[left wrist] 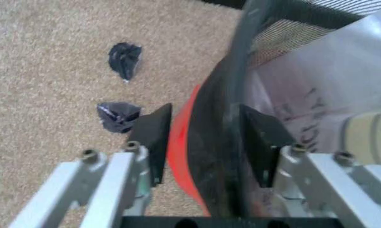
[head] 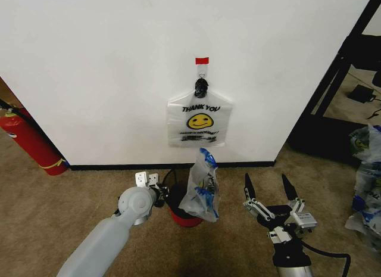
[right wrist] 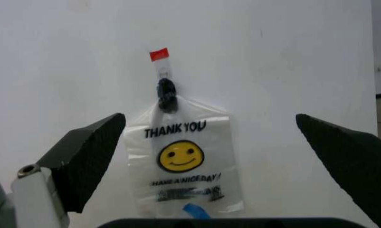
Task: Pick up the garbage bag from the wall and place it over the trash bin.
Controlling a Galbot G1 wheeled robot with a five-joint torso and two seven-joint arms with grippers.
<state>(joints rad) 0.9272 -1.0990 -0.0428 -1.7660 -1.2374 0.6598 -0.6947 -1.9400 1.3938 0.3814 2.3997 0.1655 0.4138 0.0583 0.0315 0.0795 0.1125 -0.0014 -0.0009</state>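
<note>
The left gripper (left wrist: 203,142) straddles the bin's (left wrist: 219,142) rim, not clamped; the blue-patched bag (head: 201,187) stands in it. The right gripper (head: 272,187) hangs open beside.

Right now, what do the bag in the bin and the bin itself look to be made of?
The garbage bag looks like thin translucent white plastic film: crinkled, glossy, with blue patches. The trash bin seems to be black wire mesh, its fine grid showing in the left wrist view, above a smooth red base, probably plastic.

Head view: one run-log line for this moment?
left gripper: open, straddling trash bin rim | garbage bag: in bin | right gripper: open, facing wall
</note>
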